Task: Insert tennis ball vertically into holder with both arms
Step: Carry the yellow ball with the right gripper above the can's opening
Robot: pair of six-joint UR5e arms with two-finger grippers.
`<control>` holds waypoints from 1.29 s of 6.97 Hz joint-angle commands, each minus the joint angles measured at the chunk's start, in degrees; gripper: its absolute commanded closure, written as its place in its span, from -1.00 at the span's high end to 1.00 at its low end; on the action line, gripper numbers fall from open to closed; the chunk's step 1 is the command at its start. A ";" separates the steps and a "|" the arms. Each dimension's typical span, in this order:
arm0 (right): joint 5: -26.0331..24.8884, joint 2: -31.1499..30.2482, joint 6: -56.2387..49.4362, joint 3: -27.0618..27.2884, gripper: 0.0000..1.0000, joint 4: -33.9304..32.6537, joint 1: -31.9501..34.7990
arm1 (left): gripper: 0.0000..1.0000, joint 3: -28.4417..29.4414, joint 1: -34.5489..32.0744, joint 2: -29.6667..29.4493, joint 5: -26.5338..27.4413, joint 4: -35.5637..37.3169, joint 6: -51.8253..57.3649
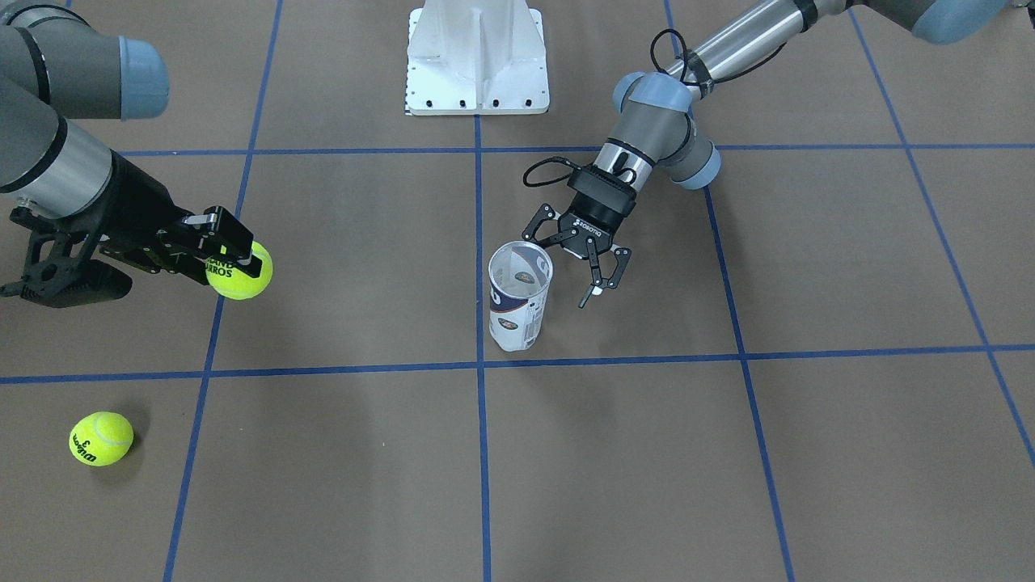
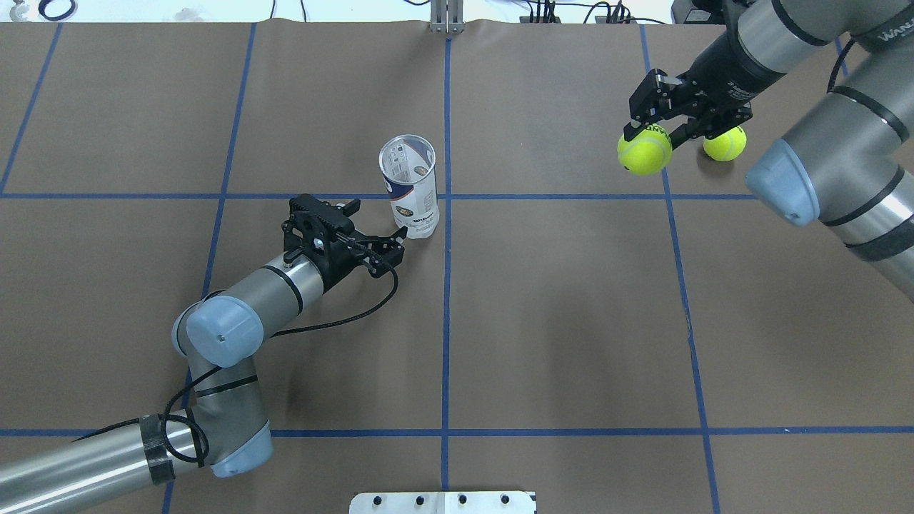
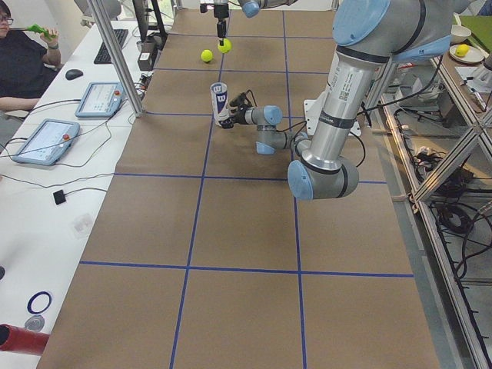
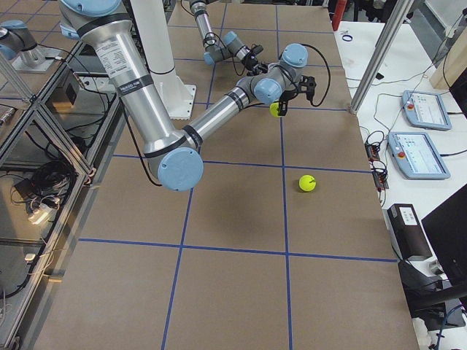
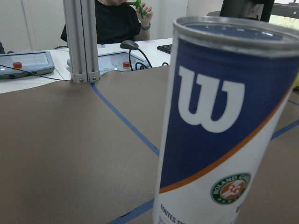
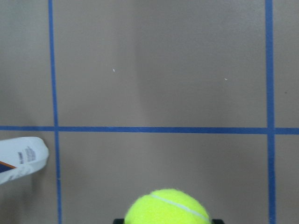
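Note:
The holder (image 1: 519, 296), a clear can with a navy and white label, stands upright and open-topped near the table's middle. It also shows as the holder (image 2: 409, 187) from overhead and fills the right of the left wrist view as the holder (image 5: 224, 126). My left gripper (image 1: 584, 268) (image 2: 378, 221) is open, low beside the can, its fingers apart from the wall. My right gripper (image 1: 247, 260) (image 2: 651, 134) is shut on a yellow tennis ball (image 1: 239, 276) (image 2: 644, 152) (image 6: 170, 208), held above the table well away from the can.
A second tennis ball (image 1: 101, 438) (image 2: 725, 145) lies on the table near my right arm. The white pedestal base (image 1: 477, 56) stands at the robot's edge. A person (image 3: 23, 46) sits at a side table with tablets (image 3: 44, 140) and cables.

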 commanded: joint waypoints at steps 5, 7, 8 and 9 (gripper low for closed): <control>0.00 8.79 8.03 -0.93 -1.00 -1.40 -3.02 | 0.97 4.31 1.22 -5.12 1.97 0.03 0.26; -1.39 11.34 11.80 -0.75 -1.00 -1.41 -5.56 | 0.98 4.31 0.70 -5.21 2.15 0.21 0.44; -3.32 12.84 13.40 -0.84 -1.00 -1.41 -7.31 | 0.98 4.48 0.35 -5.21 2.15 0.56 0.35; -4.39 13.81 14.81 -0.84 -1.00 -1.41 -8.20 | 0.98 4.83 0.26 -5.39 2.15 0.65 0.35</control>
